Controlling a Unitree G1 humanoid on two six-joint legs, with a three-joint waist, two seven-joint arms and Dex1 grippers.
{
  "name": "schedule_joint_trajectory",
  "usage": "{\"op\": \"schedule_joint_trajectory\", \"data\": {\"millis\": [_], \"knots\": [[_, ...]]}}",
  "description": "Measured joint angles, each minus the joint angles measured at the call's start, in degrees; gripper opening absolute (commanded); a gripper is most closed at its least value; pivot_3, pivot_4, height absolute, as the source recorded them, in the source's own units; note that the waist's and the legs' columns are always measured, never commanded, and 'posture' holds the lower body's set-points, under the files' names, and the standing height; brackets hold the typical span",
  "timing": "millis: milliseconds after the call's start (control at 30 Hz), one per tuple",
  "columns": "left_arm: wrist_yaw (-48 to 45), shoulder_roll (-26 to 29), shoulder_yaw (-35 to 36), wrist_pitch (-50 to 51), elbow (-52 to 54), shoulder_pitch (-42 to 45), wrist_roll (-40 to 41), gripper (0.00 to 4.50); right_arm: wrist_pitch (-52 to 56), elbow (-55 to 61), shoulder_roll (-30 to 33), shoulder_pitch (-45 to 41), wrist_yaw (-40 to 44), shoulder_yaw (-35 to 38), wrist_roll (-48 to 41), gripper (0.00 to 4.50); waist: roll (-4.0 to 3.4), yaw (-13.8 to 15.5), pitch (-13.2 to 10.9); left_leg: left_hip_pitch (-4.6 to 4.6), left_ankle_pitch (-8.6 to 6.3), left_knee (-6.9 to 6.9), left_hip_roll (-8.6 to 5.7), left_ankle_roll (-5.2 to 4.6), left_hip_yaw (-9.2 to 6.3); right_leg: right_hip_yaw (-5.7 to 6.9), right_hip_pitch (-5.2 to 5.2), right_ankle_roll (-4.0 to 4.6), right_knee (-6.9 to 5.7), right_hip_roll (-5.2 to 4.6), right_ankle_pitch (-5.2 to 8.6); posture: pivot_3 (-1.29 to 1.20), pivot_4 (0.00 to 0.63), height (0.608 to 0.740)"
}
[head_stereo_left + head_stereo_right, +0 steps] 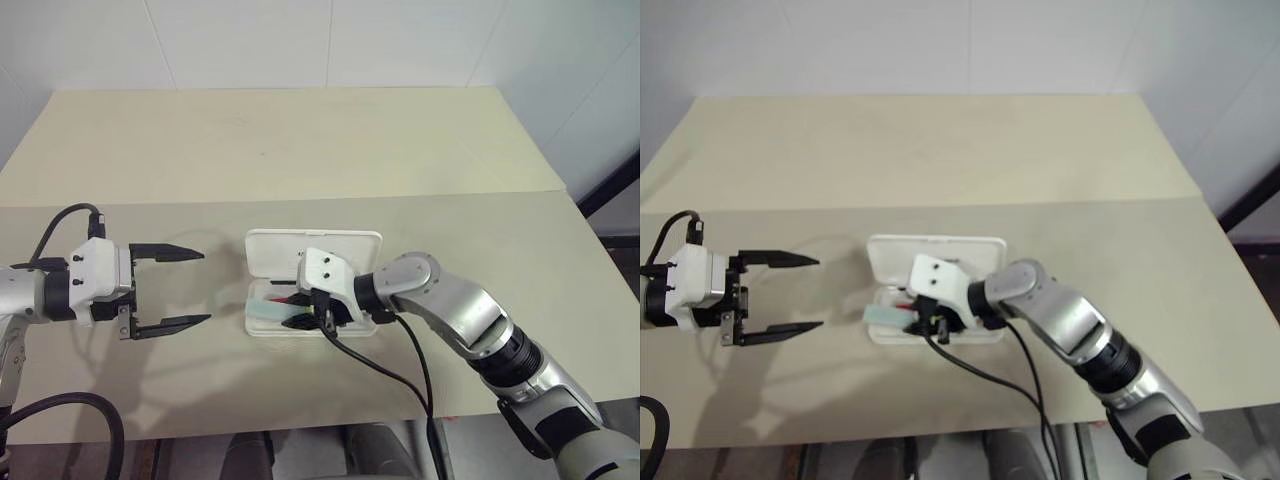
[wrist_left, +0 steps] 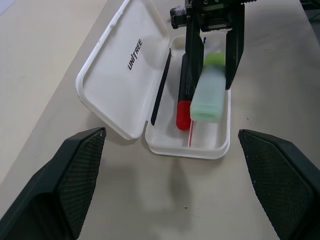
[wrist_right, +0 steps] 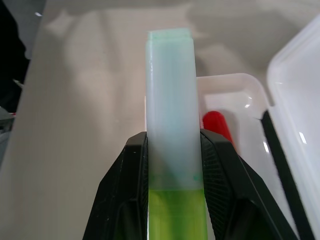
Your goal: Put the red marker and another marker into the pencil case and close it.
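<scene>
Holding the highlighter [image 2: 207,95] clamped in my right claw [image 1: 312,318] over the pencil case [image 2: 127,65] tray; the red marker [image 2: 184,102] already lies inside. Releasing it and shutting the lid remain. My left claw [image 1: 170,288] hangs released beside the case on the worktop [image 1: 300,140]. The left wrist view reveals the marker's red end.

— Where's the pencil case [image 1: 312,248]?
— Frame centre, on the table [image 1: 300,150], lid flat toward the top.
— Inside the tray?
— The red marker [image 2: 184,95]; the highlighter [image 2: 209,95] sits above it in the right gripper [image 1: 306,318]. Left gripper [image 1: 183,288] sits centre-left, apart.
</scene>
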State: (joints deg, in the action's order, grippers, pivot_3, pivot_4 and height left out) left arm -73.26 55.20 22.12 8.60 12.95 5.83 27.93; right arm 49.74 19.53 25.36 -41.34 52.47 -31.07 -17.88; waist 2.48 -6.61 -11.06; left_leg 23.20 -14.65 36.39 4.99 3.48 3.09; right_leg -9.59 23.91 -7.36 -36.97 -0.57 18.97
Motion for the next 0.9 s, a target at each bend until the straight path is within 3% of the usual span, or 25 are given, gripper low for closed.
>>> {"op": "schedule_joint_trajectory", "data": {"millis": [900], "knots": [[0.61, -0.01, -0.75, 1.21, 0.29, 1.23, 0.14, 4.5, -8.73, -6.36, 0.36, -2.03, 5.88, -4.06, 7.32, 1.08, 0.01, 0.03, 0.01, 0.0, 0.02, -0.12, 0.0, 0.03, 0.02, 0.0, 0.08, 0.02, -0.02, 0.01, 0.01, 0.0, 0.15, 0.74]]}}
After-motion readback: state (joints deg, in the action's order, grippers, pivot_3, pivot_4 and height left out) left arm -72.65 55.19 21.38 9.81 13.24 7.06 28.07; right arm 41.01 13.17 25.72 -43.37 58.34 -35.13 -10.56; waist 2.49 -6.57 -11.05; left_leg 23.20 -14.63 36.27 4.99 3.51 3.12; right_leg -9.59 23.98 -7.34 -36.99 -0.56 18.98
